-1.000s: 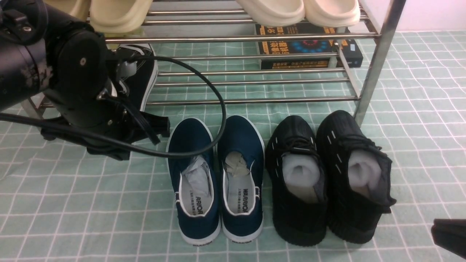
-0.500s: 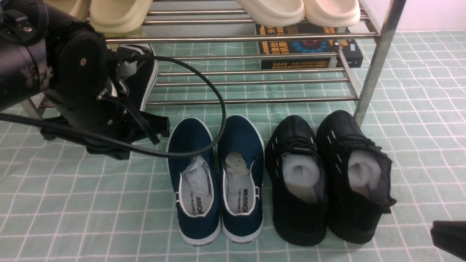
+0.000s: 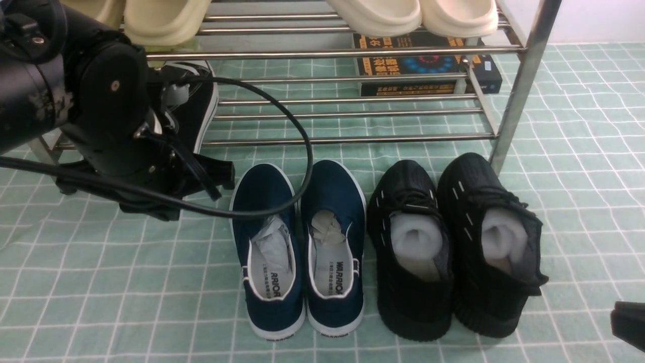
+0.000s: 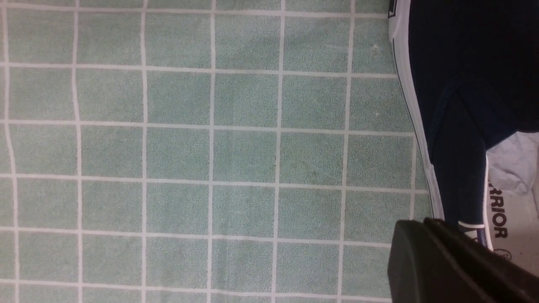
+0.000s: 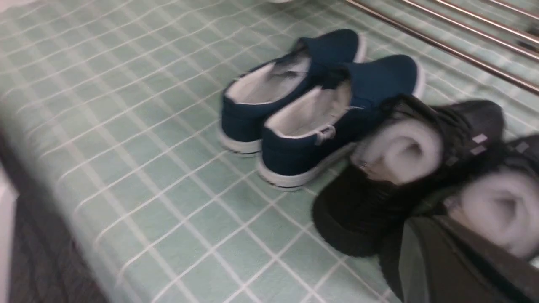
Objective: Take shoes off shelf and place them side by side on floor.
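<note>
Navy shoes [image 3: 335, 194] are set side by side on the floor [image 3: 126, 282], lower centre, before the shelf [image 3: 352, 138]. The left pincer [image 3: 216, 176] is held just beside them, the right pincer [image 3: 629, 322] at the lower-right edge; neither's grip can be told.

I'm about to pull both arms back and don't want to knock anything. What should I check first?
1. Navy shoes off the shelf, on the floor: ok.
2. Pair side by side, toes toward shelf: ok.
3. Left hand free of the shoe rim: cannot tell.
4. Left arm's cable clear of the shoes: cannot tell.
5. Right hand apart from the black sneakers: ok.
</note>
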